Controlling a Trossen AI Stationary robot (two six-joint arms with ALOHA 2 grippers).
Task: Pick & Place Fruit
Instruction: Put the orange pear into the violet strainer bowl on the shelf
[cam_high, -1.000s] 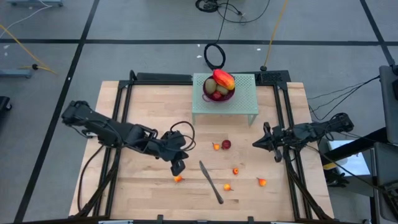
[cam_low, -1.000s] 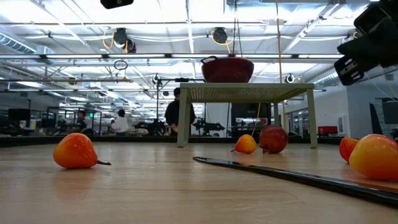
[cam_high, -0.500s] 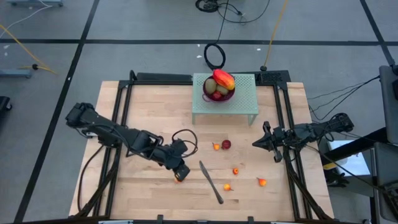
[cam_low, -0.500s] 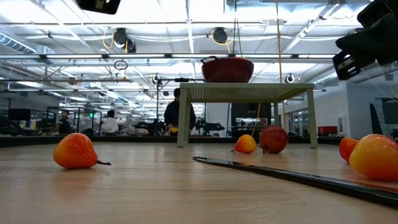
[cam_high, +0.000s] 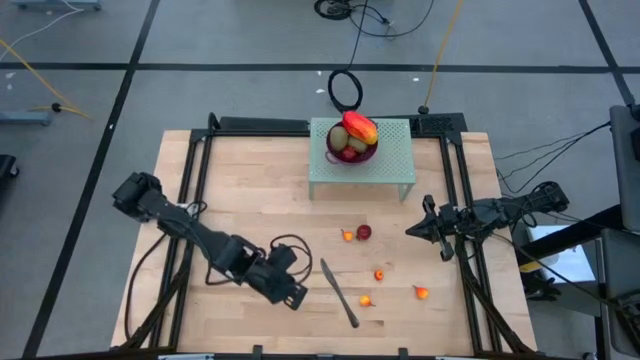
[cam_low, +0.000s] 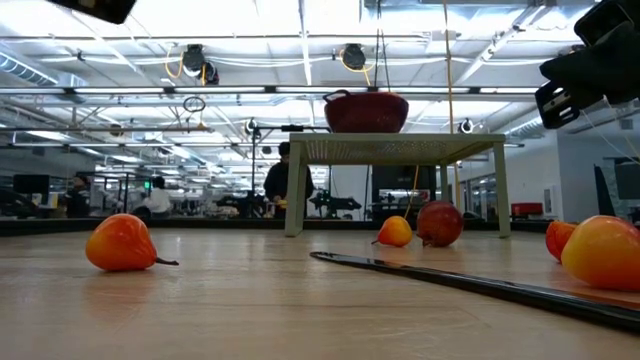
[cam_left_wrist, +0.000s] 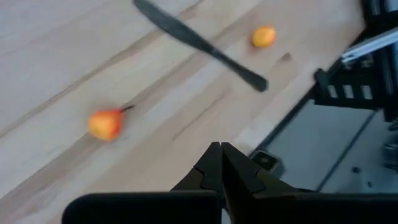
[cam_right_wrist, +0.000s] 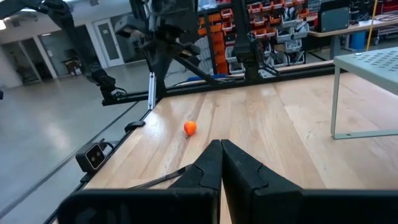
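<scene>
Several small orange-red fruits lie on the wooden table: one (cam_left_wrist: 106, 123) just ahead of my left gripper (cam_left_wrist: 221, 149), others (cam_high: 379, 274) (cam_high: 366, 300) (cam_high: 421, 292) to the right of the knife (cam_high: 340, 292). A dark red round fruit (cam_high: 364, 232) lies mid-table. The purple bowl (cam_high: 352, 150) on the perforated stand (cam_high: 390, 165) holds the mango (cam_high: 360, 128) and kiwis (cam_high: 340, 135). My left gripper (cam_high: 296, 298) hangs shut above the near fruit, tilted down, touching nothing. My right gripper (cam_high: 408, 232) waits shut at the right edge.
The dark knife (cam_left_wrist: 199, 43) lies slanted between the near fruit and the other orange-red ones. The stand's legs (cam_low: 295, 190) rise at the far middle. The table's metal frame (cam_left_wrist: 348, 93) runs along its near and side edges. Bare wood lies to the left.
My left gripper has moved toward the table's near edge and down, rolling about its own line, and stays shut. In the high view it now covers the orange-red fruit left of the knife. No fruit has moved.
</scene>
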